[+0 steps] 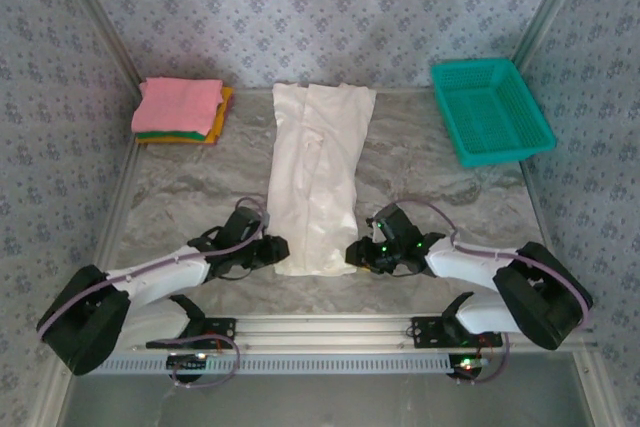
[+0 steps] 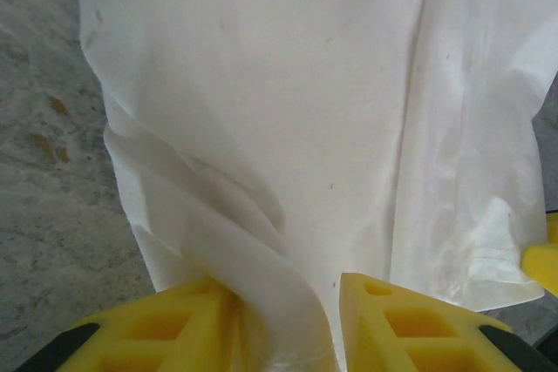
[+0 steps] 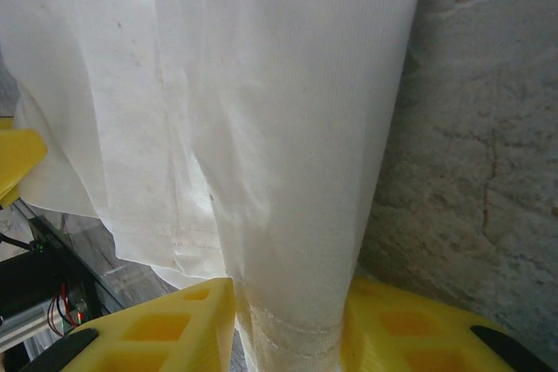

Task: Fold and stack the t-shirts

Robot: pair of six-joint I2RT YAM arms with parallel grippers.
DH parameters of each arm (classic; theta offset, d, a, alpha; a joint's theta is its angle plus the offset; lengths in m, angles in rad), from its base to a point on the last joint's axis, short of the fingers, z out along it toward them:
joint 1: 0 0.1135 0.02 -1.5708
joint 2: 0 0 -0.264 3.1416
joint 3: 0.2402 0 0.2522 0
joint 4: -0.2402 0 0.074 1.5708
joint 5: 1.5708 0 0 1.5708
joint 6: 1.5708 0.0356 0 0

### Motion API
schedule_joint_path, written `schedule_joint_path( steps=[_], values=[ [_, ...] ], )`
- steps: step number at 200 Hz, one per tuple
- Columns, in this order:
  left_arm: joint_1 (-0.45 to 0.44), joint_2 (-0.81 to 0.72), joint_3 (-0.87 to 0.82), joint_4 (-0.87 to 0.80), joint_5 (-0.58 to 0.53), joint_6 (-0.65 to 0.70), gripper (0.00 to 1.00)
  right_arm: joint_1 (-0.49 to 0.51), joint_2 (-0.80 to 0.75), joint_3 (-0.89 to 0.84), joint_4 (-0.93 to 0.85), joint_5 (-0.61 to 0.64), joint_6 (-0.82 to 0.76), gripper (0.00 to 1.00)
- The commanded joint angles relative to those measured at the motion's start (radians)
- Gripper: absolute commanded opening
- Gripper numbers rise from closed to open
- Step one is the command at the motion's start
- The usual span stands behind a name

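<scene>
The left pincer (image 1: 276,250) and right pincer (image 1: 354,253) are each closing on a near hem corner of the white t-shirt (image 1: 315,172), jaws still part open around the cloth. It lies mid-counter (image 1: 450,207) as 1 long strip, sides apparently folded in. 3 folded shirts (image 1: 180,112) sit stacked at 10 o'clock. Judging by this, end-to-end folds and stacking are left.

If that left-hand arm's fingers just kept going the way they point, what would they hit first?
The white t-shirt; its near hem lies between the left gripper's fingers. Past the cloth, probably the right gripper facing it, though depth is unclear.
</scene>
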Motion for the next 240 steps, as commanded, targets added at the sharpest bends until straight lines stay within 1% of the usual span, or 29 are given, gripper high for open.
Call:
schedule_joint_path(
  steps=[1, 14, 18, 24, 29, 43, 60, 70, 78, 87, 108, 124, 132, 148, 167, 178, 190, 206, 221, 229, 240],
  values=[
    [-0.012, 0.007, -0.007, 0.032, 0.006, -0.018, 0.36, -0.007, 0.014, 0.009, -0.004, 0.011, -0.014, 0.37],
    [-0.012, 0.002, -0.014, 0.021, 0.004, -0.020, 0.33, -0.008, 0.013, 0.009, -0.008, 0.014, -0.011, 0.36],
    [-0.012, 0.000, -0.015, 0.014, 0.000, -0.020, 0.30, -0.008, 0.013, 0.009, -0.008, 0.015, -0.011, 0.35],
    [-0.013, -0.005, -0.019, 0.006, -0.005, -0.018, 0.22, -0.008, 0.012, 0.010, -0.008, 0.017, -0.012, 0.33],
    [-0.012, -0.010, -0.022, 0.002, -0.009, -0.018, 0.18, -0.008, 0.013, 0.010, -0.011, 0.019, -0.013, 0.30],
    [-0.012, -0.025, -0.032, -0.017, -0.029, -0.021, 0.14, -0.010, 0.014, 0.009, -0.018, 0.030, -0.015, 0.25],
    [-0.012, -0.044, -0.045, -0.033, -0.041, -0.025, 0.08, -0.009, 0.017, 0.019, -0.019, 0.025, -0.026, 0.22],
    [-0.013, -0.054, -0.055, -0.042, -0.046, -0.027, 0.00, -0.004, 0.019, 0.027, -0.022, 0.026, -0.031, 0.14],
    [-0.013, -0.064, -0.060, -0.050, -0.053, -0.027, 0.00, -0.002, 0.018, 0.033, -0.036, 0.032, -0.034, 0.06],
    [-0.012, -0.075, -0.062, -0.058, -0.059, -0.028, 0.00, 0.000, 0.016, 0.040, -0.049, 0.034, -0.041, 0.00],
    [-0.012, -0.108, -0.061, -0.073, -0.060, -0.038, 0.00, 0.003, -0.018, 0.050, -0.081, 0.047, -0.047, 0.00],
    [-0.015, -0.146, -0.053, -0.098, -0.052, -0.045, 0.00, 0.008, -0.088, 0.049, -0.124, 0.068, -0.043, 0.00],
    [-0.030, -0.168, -0.051, -0.106, -0.056, -0.057, 0.00, 0.012, -0.129, 0.042, -0.151, 0.077, -0.040, 0.00],
    [-0.093, -0.205, -0.053, -0.114, -0.072, -0.089, 0.00, 0.021, -0.202, -0.018, -0.191, 0.075, -0.001, 0.00],
    [-0.211, -0.239, -0.065, -0.158, -0.135, -0.144, 0.00, 0.065, -0.293, -0.116, -0.216, 0.094, 0.067, 0.00],
    [-0.271, -0.260, -0.094, -0.150, -0.171, -0.193, 0.00, 0.101, -0.344, -0.133, -0.272, 0.126, 0.084, 0.00],
    [-0.313, -0.280, -0.123, -0.128, -0.191, -0.232, 0.00, 0.112, -0.396, -0.127, -0.332, 0.142, 0.094, 0.00],
    [-0.318, -0.313, -0.107, -0.174, -0.209, -0.222, 0.00, 0.108, -0.462, -0.120, -0.370, 0.160, 0.105, 0.00],
    [-0.313, -0.349, -0.064, -0.233, -0.255, -0.174, 0.00, 0.080, -0.477, -0.103, -0.384, 0.137, 0.106, 0.00],
    [-0.291, -0.359, -0.044, -0.248, -0.255, -0.149, 0.00, 0.054, -0.468, -0.080, -0.398, 0.127, 0.085, 0.00],
    [-0.235, -0.363, -0.020, -0.252, -0.213, -0.115, 0.00, 0.022, -0.445, -0.039, -0.412, 0.107, 0.047, 0.00]
  ],
)
